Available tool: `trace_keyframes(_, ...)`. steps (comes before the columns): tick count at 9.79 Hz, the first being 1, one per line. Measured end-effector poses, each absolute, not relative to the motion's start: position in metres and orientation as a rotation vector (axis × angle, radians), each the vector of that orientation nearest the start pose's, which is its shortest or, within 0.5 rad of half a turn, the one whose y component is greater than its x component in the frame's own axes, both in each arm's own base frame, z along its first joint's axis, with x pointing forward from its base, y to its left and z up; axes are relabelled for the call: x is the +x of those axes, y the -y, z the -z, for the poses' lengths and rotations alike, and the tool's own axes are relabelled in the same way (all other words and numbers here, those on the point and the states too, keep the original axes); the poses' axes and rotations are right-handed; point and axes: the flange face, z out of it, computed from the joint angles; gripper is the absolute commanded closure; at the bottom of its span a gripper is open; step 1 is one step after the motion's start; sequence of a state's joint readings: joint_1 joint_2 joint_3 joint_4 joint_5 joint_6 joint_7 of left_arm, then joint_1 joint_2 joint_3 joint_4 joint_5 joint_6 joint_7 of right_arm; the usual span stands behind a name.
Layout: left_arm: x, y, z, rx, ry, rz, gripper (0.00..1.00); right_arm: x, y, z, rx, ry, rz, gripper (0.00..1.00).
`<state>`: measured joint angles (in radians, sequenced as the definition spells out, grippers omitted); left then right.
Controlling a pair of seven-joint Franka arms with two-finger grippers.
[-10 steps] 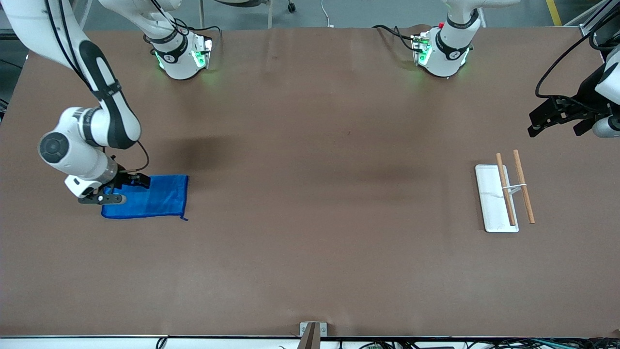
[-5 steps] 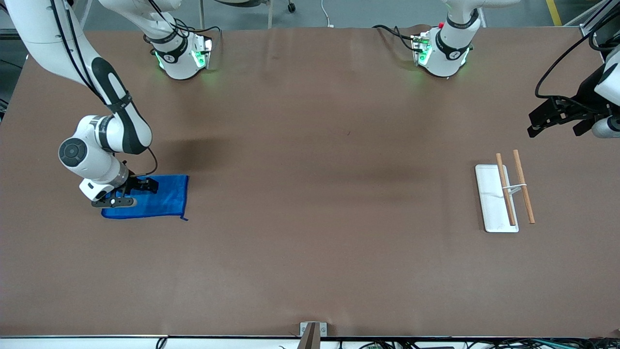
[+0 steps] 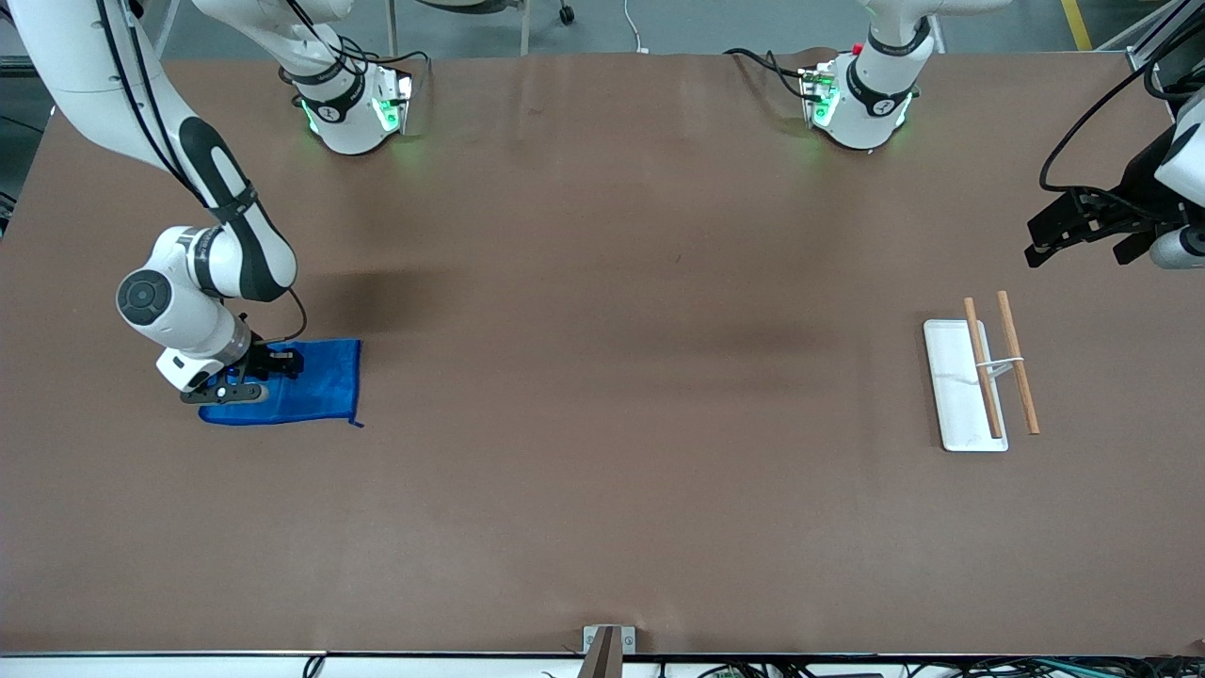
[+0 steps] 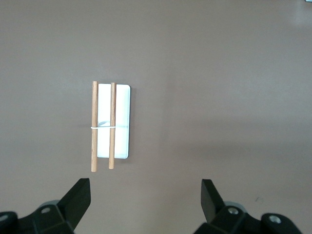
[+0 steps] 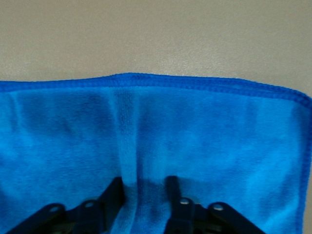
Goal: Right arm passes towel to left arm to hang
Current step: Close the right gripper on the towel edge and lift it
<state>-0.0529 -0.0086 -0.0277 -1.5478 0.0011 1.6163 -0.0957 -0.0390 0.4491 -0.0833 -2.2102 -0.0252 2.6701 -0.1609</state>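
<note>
One towel (image 3: 301,384) lies flat on the counter (image 3: 602,490) toward the right arm's end. The right gripper (image 3: 243,377) is down on the towel's outer end, its fingers (image 5: 113,197) narrowed and closing on a raised ridge of cloth between them. The left gripper (image 3: 1083,235) waits above the counter's other end, fingers (image 4: 78,200) spread wide and holding nothing. Nearby sits one white tray (image 3: 955,395) carrying two wooden rods (image 3: 982,367) joined by a thin white band.

Count of things on the brown table (image 3: 602,490)

One bright blue rectangular microfibre towel (image 3: 311,386), one flat white rectangular tray (image 3: 953,377), two slim round wooden sticks (image 3: 1018,363), and four white jointed robot arms (image 3: 202,273).
</note>
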Motion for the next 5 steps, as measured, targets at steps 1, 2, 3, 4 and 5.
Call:
trace_keyframes(1,0.5552,0.0448,-0.6443,-3.145,0.024,0.121,0.0,0.5482,0.0706,-0.1758,-3.189,0.102,0.012,1.0)
trace_keyframes(2,0.5552,0.0448,-0.6443,-3.145,0.024,0.121,0.0,0.5483,0.0695,-0.1765,-3.187,0.103,0.012,1.0)
trace_keyframes(3,0.5552,0.0448,-0.6444,-3.145,0.024,0.121,0.0,0.5484,0.0685,-0.1767,-3.185,0.105,-0.001,1.0)
trace_keyframes(4,0.5552,0.0448,-0.6444,-3.145,0.024,0.121,0.0,0.5491,0.0665,-0.1777,-3.18,0.109,-0.043,1.0)
trace_keyframes(5,0.5551,0.045,-0.6443,-3.145,0.023,0.121,0.0,0.5518,0.0635,-0.1822,-3.17,0.111,-0.096,1.0)
